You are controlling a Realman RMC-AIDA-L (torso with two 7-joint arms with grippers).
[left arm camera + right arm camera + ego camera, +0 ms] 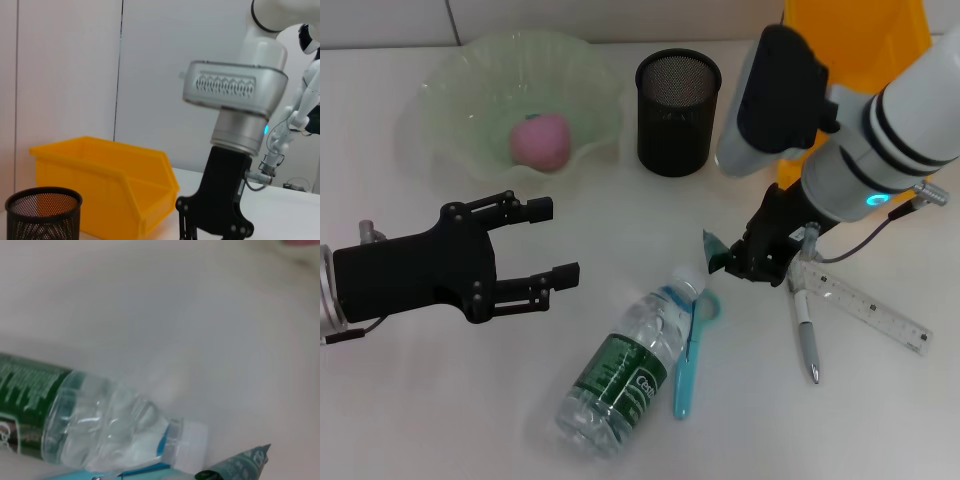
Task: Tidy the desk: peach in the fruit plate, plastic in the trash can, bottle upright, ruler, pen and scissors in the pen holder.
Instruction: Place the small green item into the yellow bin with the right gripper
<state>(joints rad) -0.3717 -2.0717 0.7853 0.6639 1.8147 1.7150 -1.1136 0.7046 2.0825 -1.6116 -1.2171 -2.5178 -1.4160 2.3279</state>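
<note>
The right end effector [745, 255] pinches a small green bit of plastic [712, 250], held just above the bench [410, 400]. The left end effector [545, 245] waits wide open near the fruit plate [450, 110], where the peach [540, 140] already sits. The yellow trash can [855, 30] is behind the right arm. The grip looks thin, so the plastic might slip out and drop by the lying bottle [620, 370] on the way there
</note>
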